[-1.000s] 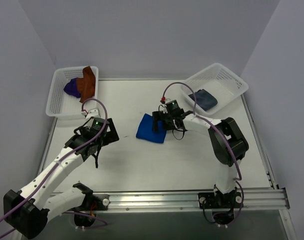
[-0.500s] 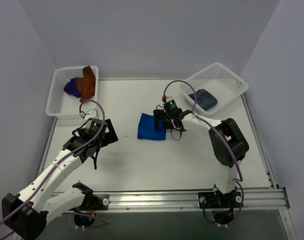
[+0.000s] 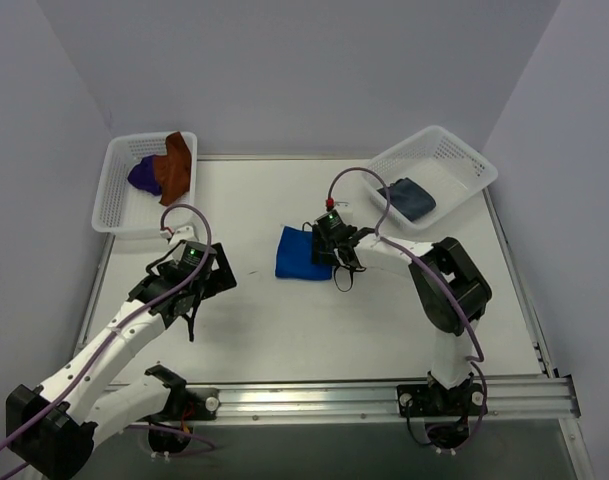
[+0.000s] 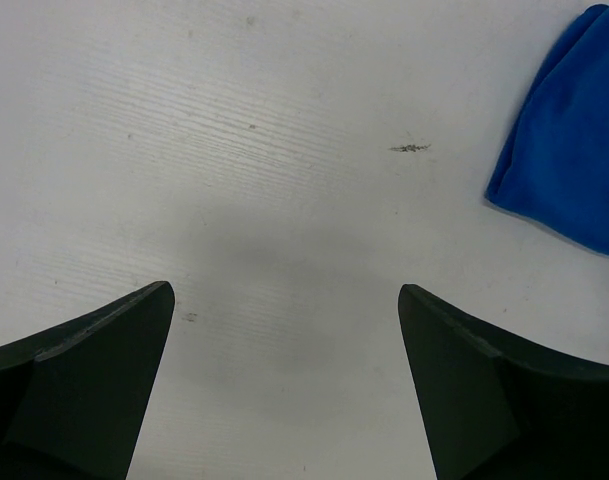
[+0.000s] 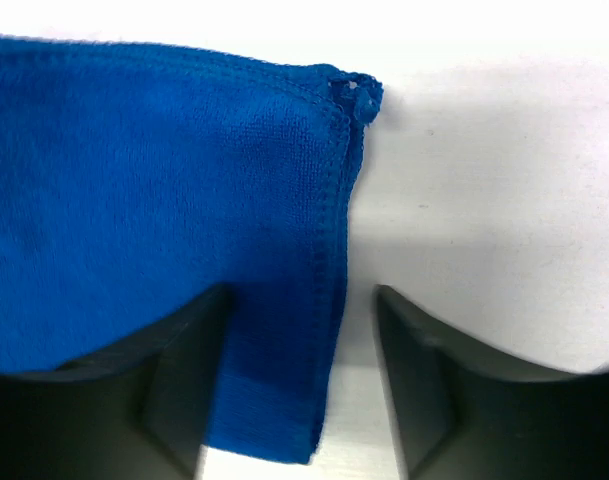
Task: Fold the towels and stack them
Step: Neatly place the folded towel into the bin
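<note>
Straddling the hem of the blue towel [image 5: 164, 180], your right claw [image 5: 302, 310] sits released; catch both layers between its fingers.

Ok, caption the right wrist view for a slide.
Right gripper, jaws apart, straddling the stitched edge of the blue towel on the white table.

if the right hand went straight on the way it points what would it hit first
The blue towel: its hemmed edge lies between the fingers of the right hand, so it would probably meet that edge first.
</note>
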Tool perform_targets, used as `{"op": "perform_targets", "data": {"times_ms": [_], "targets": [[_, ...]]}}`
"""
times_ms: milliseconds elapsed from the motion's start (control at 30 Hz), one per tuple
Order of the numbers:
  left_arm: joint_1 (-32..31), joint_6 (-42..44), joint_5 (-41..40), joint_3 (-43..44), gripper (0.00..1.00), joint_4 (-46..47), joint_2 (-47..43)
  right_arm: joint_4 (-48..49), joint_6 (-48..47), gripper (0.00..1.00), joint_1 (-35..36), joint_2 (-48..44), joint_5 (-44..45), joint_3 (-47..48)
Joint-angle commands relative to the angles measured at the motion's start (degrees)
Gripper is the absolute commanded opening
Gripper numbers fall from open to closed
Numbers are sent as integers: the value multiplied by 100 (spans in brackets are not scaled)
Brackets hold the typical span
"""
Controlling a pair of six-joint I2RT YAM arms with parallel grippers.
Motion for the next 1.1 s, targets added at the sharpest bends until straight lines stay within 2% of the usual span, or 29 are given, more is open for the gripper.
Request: {"op": "perform_targets", "data": {"times_ms": [0,67,100,167,200,267,300,400,533,633,767,1067], "targets": [[41,-65,51,34,94,81,-86,-410,288,51,42,295,431,200],[41,-65,60,16,94,90,-69,-411,314,43,42,418,432,209],[41,-65,60,7,94,90,-60,-394,297,34,42,480,406,218],[59,-65,52,7,94,73,-51,-385,227,26,42,515,397,226],[59,-65,43,7,94,73,-60,-359,113,17,51,524,380,226],[77,-74,52,7,94,64,-69,-350,-97,9,51,498,248,244],[77,-74,52,16,94,55,-86,-254,-273,0,69,463,204,235],[85,-109,78,60,94,-24,-104,-157,-1370,0,121,166,273,279],[85,-135,-36,69,94,-94,-148,-7,-3932,0,410,-213,1133,244],[103,-153,-63,86,94,-68,-130,-95,-4972,0,324,-380,1320,358],[120,-30,-150,287,94,-103,54,-156,-5923,0,175,-679,1127,393],[226,111,-467,464,94,-147,160,-666,-6831,0,-511,-768,1056,1104]]}}
